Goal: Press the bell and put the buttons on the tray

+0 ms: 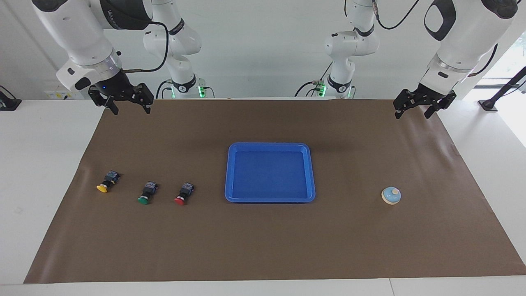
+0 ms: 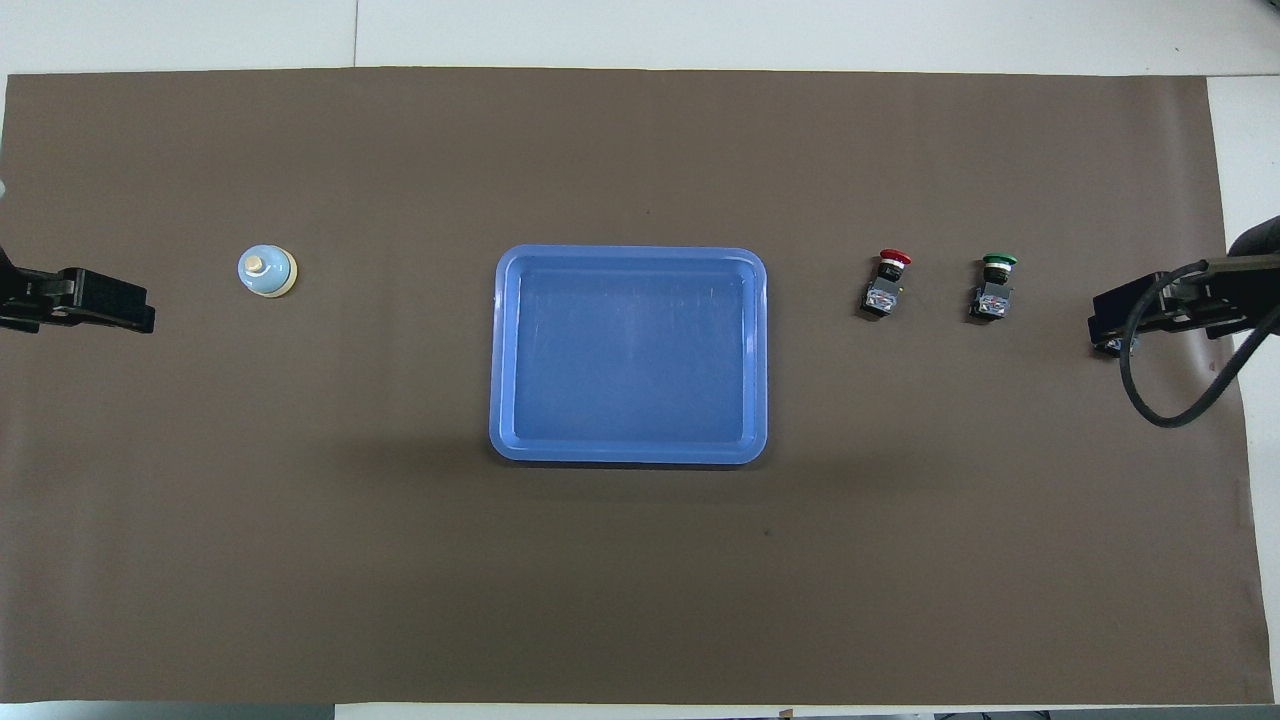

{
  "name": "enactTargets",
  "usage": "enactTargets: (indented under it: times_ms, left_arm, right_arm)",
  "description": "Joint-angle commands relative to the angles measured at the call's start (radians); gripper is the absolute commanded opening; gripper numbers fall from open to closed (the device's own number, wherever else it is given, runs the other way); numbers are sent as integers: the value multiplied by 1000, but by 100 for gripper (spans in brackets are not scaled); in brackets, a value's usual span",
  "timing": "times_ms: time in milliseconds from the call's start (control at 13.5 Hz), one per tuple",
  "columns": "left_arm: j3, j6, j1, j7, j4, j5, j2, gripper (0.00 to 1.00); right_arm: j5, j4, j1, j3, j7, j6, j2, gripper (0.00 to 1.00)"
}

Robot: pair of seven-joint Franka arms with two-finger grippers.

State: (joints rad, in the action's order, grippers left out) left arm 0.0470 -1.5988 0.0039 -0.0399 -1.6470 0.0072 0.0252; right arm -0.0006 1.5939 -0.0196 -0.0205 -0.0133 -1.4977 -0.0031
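The blue tray (image 1: 270,145) (image 2: 630,254) lies mid-table with nothing in it. The light-blue bell (image 1: 391,195) (image 2: 266,271) stands toward the left arm's end. A row of three buttons lies on its sides toward the right arm's end: red (image 1: 183,193) (image 2: 886,284) closest to the tray, then green (image 1: 147,193) (image 2: 994,288), then yellow (image 1: 107,182). In the overhead view the right gripper covers the yellow one. My right gripper (image 1: 131,110) (image 2: 1112,322) hangs open and holds nothing, over the mat's right-arm end. My left gripper (image 1: 413,115) (image 2: 112,302) hangs open and holds nothing, over the left-arm end.
A brown mat (image 1: 263,246) covers most of the white table. A black cable (image 2: 1160,400) loops down from the right wrist. Both arms wait raised above the table.
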Motion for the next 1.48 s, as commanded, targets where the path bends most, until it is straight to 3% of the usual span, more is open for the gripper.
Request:
enactTargets:
  times_ms: [0, 443, 517, 665, 739, 961, 1404]
  left_arm:
    - [-9, 10, -12, 2, 3, -3, 12, 100]
    - [-10, -47, -8, -3, -13, -1, 12, 100]
    - [-10, -71, -8, -5, -37, -1, 19, 82]
    - [-10, -104, -2, -5, -50, -1, 4, 8]
    - [-10, -139, 2, -5, -69, -1, -7, 0]
    - [-12, -233, 7, -3, -74, -1, -83, 0]
    - [-18, -433, 11, -2, 19, 5, -309, 0]
  right_arm:
    - [-1, 20, 18, 10, -20, -7, -18, 100]
    - [-1, 20, 18, 10, -20, -7, -18, 100]
    - [-1, 20, 18, 11, -20, -7, -18, 100]
    - [-1, 20, 18, 11, -20, -7, -18, 100]
    - [-1, 20, 18, 10, -20, -7, -18, 100]
    - [-1, 20, 18, 11, -20, -7, -18, 100]
    - [-1, 21, 18, 10, -20, -7, -18, 100]
